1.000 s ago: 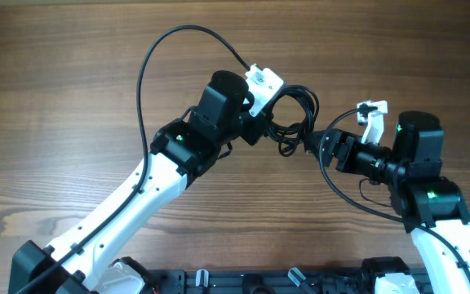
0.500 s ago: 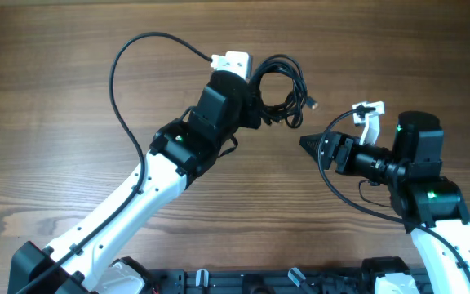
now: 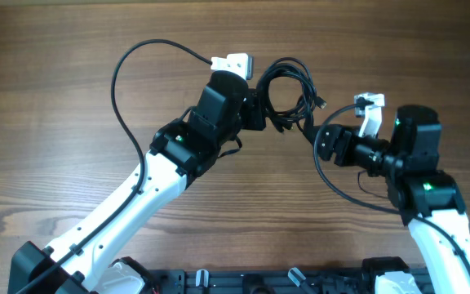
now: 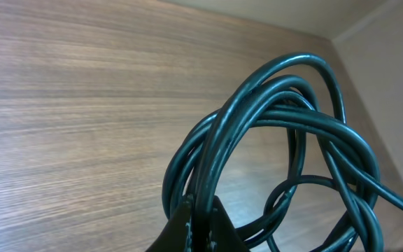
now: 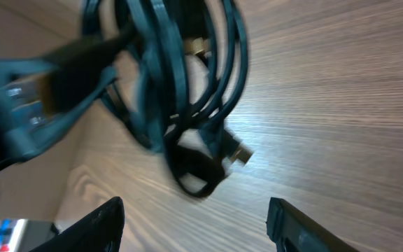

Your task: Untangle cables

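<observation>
Left gripper was pinched tight on the cables, a coiled bundle over the table. Right gripper stood partly spread and empty, the bundle just ahead of its fingertips, a plug tip nearest.

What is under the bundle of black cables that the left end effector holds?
Only bare wooden table shows through the loops of the cables, gripped by the left end effector. The right end effector faces them, open. The wood directly beneath the strands is bare.
</observation>
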Motion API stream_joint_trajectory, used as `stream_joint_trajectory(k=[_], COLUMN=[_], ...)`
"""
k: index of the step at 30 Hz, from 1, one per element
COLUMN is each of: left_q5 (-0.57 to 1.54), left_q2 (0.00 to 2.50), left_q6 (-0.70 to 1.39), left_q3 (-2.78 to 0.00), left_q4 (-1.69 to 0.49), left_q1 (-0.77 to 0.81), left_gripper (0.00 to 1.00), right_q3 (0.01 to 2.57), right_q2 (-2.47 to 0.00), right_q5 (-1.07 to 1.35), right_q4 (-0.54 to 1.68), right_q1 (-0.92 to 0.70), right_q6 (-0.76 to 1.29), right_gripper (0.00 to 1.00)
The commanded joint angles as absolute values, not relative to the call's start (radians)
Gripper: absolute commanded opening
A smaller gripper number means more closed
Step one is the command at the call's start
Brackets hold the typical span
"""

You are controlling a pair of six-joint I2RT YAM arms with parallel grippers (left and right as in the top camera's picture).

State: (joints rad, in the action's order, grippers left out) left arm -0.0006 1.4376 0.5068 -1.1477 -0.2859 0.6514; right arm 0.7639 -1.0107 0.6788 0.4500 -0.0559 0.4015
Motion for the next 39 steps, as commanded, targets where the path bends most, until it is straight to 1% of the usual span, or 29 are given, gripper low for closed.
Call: stream_joint_trajectory(k=[1,2,3,5,7,8,10,12,16,17,21,29,33,39], left_q5=[0.079,0.079,0.079,0.078,0.078,0.078,0.079,0.079,0.09,0.089,0.089,0.123,0.155,0.175], left_q2=[1.4,1.4,1.4,1.4,1.4,1.4,1.4,1.4,1.4,1.4,1.4,1.401,1.4,1.401], left_q6=[0.534,0.534,0.534,0.533,0.533,0.533,0.534,0.54,0.616,0.63,0.638,0.638,0.638,0.637], left_q3=[-1.165,-1.165,-1.165,-1.165,-1.165,-1.165,-1.165,-1.165,-1.165,-1.165,-1.165,-1.165,-1.165,-1.165], left_q4=[-0.273,-0.273,-0.273,-0.273,-0.274,-0.273,-0.273,-0.273,-0.272,-0.272,-0.272,-0.273,-0.273,-0.273], left_q1=[0.65,0.65,0.65,0.65,0.646,0.642,0.637,0.636,0.636,0.636,0.636,0.636,0.636,0.636], left_gripper=[0.04,0.04,0.04,0.04,0.04,0.04,0.04,0.04,0.04,0.04,0.04,0.04,0.04,0.04], right_q3=[0.785,0.785,0.785,0.785,0.785,0.785,0.785,0.785,0.785,0.785,0.785,0.785,0.785,0.785], right_q2=[-1.077,-1.09,-1.106,-1.124,-1.133,-1.134,-1.134,-1.134,-1.134,-1.134,-1.134,-1.134,-1.134,-1.134], right_q5=[0.655,0.663,0.677,0.71,0.733,0.735,0.745,0.778,0.833,0.849,0.925,1.071,1.082,1.082], right_q4=[0.409,0.397,0.379,0.35,0.332,0.328,0.326,0.326,0.326,0.326,0.323,0.262,0.224,0.217], right_q1=[-0.053,-0.053,-0.053,-0.053,-0.053,-0.053,-0.053,-0.053,-0.053,-0.053,-0.053,-0.053,-0.053,-0.053], right_q6=[0.318,0.314,0.314,0.314,0.313,0.307,0.283,0.261,0.223,0.207,0.175,0.157,0.161,0.17], right_gripper=[0.63,0.59,0.57,0.49,0.44,0.39,0.26,0.21,0.18,0.15,0.09,0.07,0.04,0.04])
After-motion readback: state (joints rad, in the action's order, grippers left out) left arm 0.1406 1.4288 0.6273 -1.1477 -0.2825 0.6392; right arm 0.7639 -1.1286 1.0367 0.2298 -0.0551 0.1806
